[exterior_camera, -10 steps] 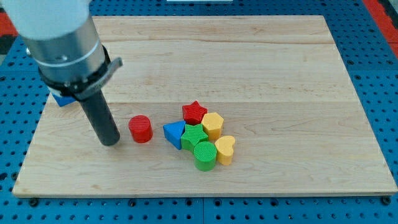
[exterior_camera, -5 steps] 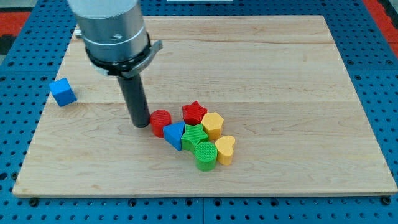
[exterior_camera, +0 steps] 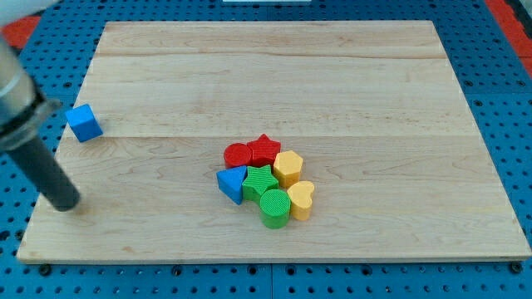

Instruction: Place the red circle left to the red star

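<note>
Red circle (exterior_camera: 238, 155) seemingly touching red star (exterior_camera: 265, 149)

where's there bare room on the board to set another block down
Free: the whole top half above the red star, the right side past the yellow blocks, and the stretch between the blue cube and the red circle. Crowded: the cluster itself. My tip is at the lower left.

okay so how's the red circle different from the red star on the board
Shape: the red circle is a round cylinder with a flat top, while the red star has pointed arms. Position: the red circle sits on the red star's left side in the view, touching it. Neighbours: the red circle borders the blue triangle; the red star borders the yellow hexagon. Both share the same red.
</note>
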`<action>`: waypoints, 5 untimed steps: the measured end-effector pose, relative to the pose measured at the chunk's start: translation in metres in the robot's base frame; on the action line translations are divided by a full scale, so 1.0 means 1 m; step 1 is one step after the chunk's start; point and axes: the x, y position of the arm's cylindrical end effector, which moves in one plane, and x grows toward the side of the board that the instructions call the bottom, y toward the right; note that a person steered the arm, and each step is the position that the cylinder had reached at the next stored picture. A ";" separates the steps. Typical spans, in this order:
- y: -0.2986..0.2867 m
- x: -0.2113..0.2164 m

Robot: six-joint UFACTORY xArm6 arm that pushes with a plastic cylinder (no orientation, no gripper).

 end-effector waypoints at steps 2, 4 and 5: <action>-0.039 -0.013; -0.030 -0.087; -0.028 -0.133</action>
